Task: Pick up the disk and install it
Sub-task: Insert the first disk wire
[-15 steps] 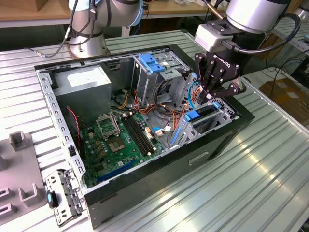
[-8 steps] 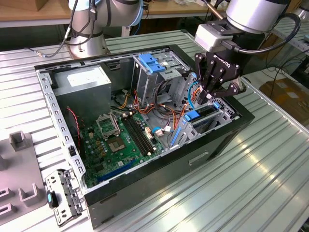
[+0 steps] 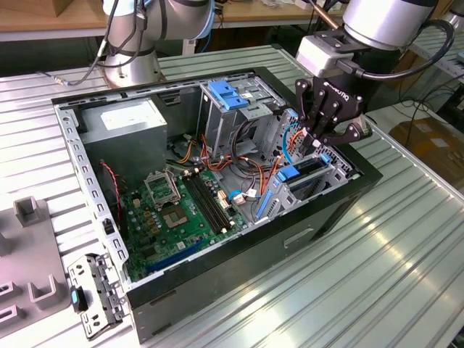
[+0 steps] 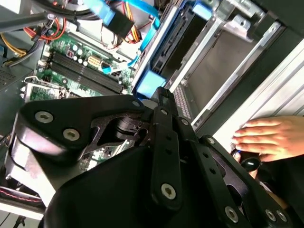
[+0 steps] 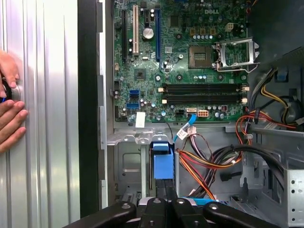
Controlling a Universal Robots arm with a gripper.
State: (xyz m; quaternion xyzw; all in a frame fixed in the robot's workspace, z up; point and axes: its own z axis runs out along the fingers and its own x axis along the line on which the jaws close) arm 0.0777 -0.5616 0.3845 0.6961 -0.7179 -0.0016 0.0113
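Note:
The disk (image 3: 305, 171) sits on edge in the metal drive cage at the corner of the open computer case (image 3: 217, 279), on the exterior view's right. Its light-blue rail end (image 5: 162, 166) faces up, and the second wrist view shows that same blue end (image 4: 148, 85). My gripper (image 3: 321, 145) hangs straight over it. The black fingers are brought together, with the tips (image 5: 167, 192) down at the blue end of the disk (image 4: 160, 92). I see nothing between the fingers.
A person's hand (image 5: 10, 114) rests on the ribbed table beside the case (image 4: 266, 137). Inside are the green motherboard (image 3: 181, 210), a grey power supply (image 3: 127, 123), loose cables (image 5: 209, 161) and a blue-latched cage (image 3: 228, 94). Grey fixtures (image 3: 29, 210) lie at the exterior view's left.

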